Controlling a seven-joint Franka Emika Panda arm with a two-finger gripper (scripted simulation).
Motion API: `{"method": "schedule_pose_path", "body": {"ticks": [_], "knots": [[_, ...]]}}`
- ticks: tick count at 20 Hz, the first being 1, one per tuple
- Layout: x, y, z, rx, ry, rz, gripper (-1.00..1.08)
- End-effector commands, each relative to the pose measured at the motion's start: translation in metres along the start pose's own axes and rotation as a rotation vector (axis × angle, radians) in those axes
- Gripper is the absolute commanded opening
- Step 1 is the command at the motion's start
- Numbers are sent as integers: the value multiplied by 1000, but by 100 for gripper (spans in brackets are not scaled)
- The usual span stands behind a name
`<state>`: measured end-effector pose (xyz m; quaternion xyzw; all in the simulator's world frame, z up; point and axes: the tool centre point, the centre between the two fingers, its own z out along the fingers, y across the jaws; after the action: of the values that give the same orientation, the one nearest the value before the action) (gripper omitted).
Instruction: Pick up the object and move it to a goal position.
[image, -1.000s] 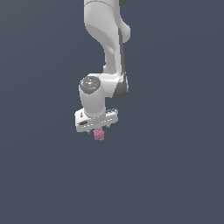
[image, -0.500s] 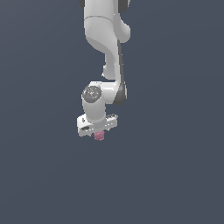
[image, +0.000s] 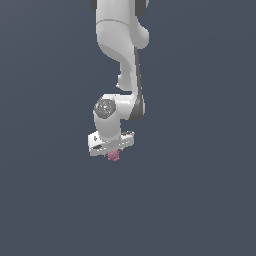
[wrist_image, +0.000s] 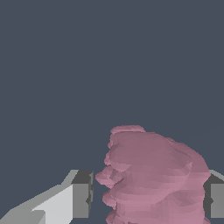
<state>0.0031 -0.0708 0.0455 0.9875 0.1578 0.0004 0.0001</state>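
The object (image: 114, 156) is a small pink, bumpy blob. In the exterior view it pokes out just under the white gripper (image: 113, 153), mostly hidden by the hand. In the wrist view the object (wrist_image: 153, 179) fills the space between the two fingers. One finger pad (wrist_image: 82, 194) is at its side with only a sliver of gap, and the other pad (wrist_image: 215, 201) is pressed against its opposite side. The gripper (wrist_image: 148, 199) is almost shut on the object.
The white arm (image: 120, 45) reaches down from the top of the exterior view. The ground is one plain dark grey-blue surface (image: 200, 200) with nothing else on it. No goal marker shows.
The hand has come down over the object, so less pink shows beneath it than a second ago. The wrist has also turned slightly.
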Motion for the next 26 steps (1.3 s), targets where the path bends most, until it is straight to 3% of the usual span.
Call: {"method": "schedule_pose_path", "body": {"ticks": [1,14,26], "knots": [[0,0,1,0,-1,0,-100],[-5,-16,-25,0,0,0,-100],[-24,-71,-110,-1,-1,-1,-100]]}}
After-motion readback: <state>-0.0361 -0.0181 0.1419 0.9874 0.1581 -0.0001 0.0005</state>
